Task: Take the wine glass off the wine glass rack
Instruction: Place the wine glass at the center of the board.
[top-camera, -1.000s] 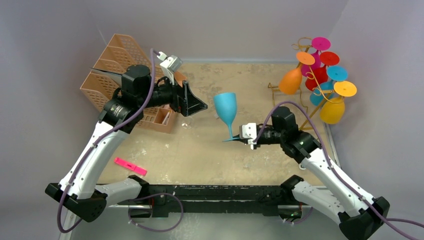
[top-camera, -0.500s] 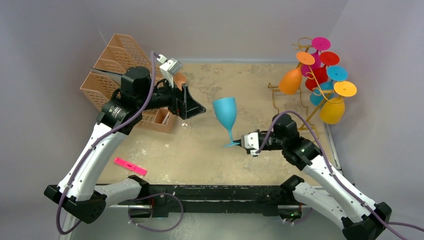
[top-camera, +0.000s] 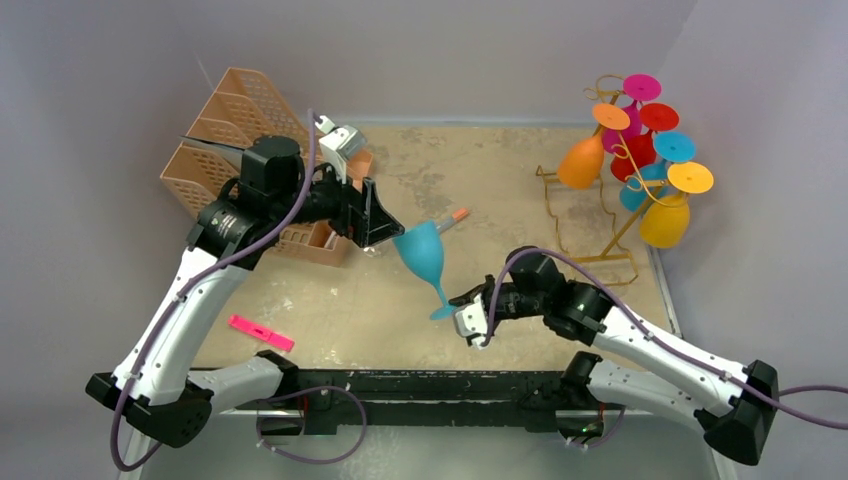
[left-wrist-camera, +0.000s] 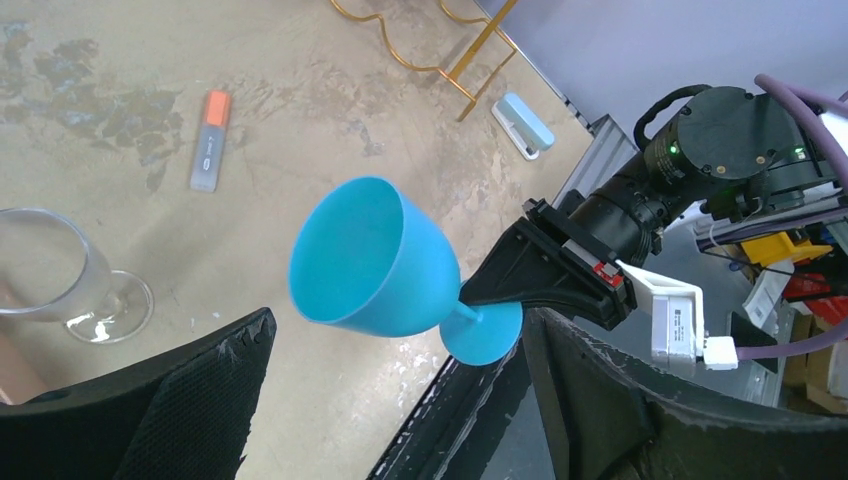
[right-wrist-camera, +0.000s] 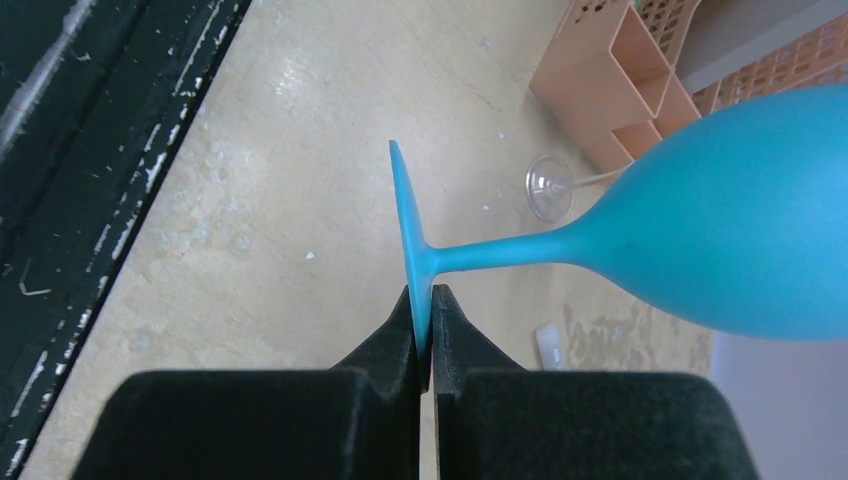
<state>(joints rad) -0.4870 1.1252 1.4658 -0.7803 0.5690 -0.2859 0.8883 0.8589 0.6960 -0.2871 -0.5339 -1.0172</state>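
Evidently a handover: wine glass (top-camera: 422, 250) clear of the wine glass rack (top-camera: 618, 237), aloft over the desk (top-camera: 500, 160).
Top view: the right hand (top-camera: 450, 305) pinches its foot; the bowl sits at the wide-spread left hand (top-camera: 395, 225), the stem slanting from near right to far left. Left wrist view: the rim gapes toward this camera, so centre the bowl before closing. Right wrist view: the shut hand nips only the foot's edge, a thin hold; I would go slowly.

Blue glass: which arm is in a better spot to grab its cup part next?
Probably the left. The left gripper is open, and the bowl of the blue glass sits close in front of its fingers. The right gripper is shut on the glass's foot, so it is busy.
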